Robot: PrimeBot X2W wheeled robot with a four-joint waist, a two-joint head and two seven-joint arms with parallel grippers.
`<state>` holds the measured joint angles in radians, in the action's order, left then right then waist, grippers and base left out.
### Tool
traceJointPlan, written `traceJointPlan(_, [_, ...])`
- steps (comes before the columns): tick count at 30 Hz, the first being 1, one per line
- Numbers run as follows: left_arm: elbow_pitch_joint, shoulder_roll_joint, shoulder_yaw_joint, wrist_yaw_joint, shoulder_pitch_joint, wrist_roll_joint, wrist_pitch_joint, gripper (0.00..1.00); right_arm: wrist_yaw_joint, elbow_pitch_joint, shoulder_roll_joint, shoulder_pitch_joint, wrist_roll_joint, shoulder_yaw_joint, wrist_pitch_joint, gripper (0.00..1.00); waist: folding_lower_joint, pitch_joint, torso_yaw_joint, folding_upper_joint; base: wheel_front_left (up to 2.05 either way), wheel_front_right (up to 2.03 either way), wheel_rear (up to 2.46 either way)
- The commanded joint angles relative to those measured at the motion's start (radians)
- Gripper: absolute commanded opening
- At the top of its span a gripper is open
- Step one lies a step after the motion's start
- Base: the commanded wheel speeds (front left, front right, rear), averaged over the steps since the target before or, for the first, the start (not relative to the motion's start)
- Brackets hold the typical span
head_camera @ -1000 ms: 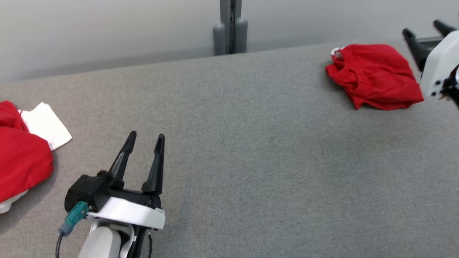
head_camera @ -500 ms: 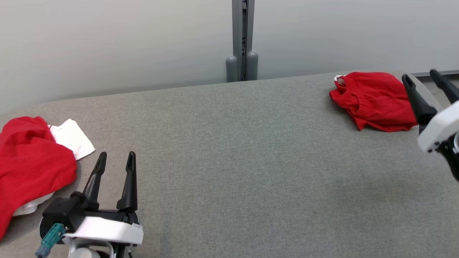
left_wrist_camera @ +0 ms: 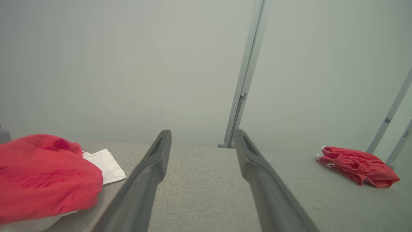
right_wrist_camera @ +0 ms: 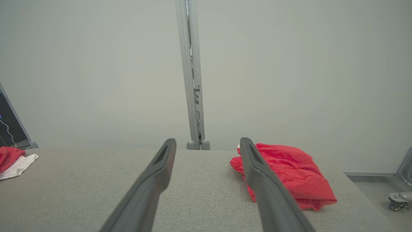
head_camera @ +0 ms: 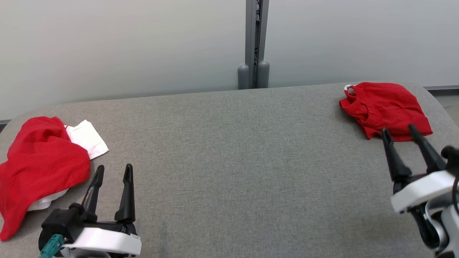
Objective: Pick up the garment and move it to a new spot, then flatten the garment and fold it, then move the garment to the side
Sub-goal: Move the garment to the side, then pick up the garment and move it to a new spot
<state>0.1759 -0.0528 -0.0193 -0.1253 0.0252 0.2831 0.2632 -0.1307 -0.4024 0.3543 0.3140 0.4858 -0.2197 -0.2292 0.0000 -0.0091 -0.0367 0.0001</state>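
left gripper [head_camera: 114, 167]: fingers apart, empty, near-left of bench [head_camera: 229, 161], just beside crumpled red garment [head_camera: 39, 168]
right gripper [head_camera: 398, 129]: fingers apart, empty, near folded red garment [head_camera: 385, 109]
crumpled red garment: left edge, soft heap over white cloth [head_camera: 88, 138]
folded red garment: far right corner, compact, gathered band
bench: grey woven fabric, rounded corners

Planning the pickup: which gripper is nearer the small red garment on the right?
Right: right gripper just short of the red garment; left gripper far across the table.
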Motion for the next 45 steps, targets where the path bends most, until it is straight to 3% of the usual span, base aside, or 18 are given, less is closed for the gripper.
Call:
traceJointPlan(1, [-0.003, -0.003, -0.005, -0.002, -0.002, 0.0, 0.001, 1.0, 0.0, 0.017, -0.007, -0.027, -0.016, 0.021, -0.008, 1.0, 0.0, -0.001, 0.001, -0.0001, 0.0, 0.0, 0.0])
traceJointPlan(10, [-0.015, 0.0, -0.023, 0.003, -0.031, -0.022, 0.001, 1.0, 0.0, 0.139, -0.112, -0.204, -0.103, 0.11, -0.031, 1.0, 0.0, -0.006, 0.019, -0.0001, 0.0, 0.0, 0.0])
traceJointPlan(19, [-0.01, 0.0, -0.005, 0.008, -0.035, -0.036, 0.001, 1.0, 0.0, 0.19, -0.181, -0.267, -0.158, 0.153, -0.038, 1.0, 0.0, -0.001, 0.031, -0.0001, 0.0, 0.0, 0.0])
traceJointPlan(45, [0.002, 0.001, 0.024, 0.021, -0.018, -0.024, 0.001, 1.0, 0.0, 0.211, -0.189, -0.273, -0.156, 0.139, -0.038, 1.0, 0.0, 0.009, 0.03, -0.0001, 0.0, 0.0, 0.0])
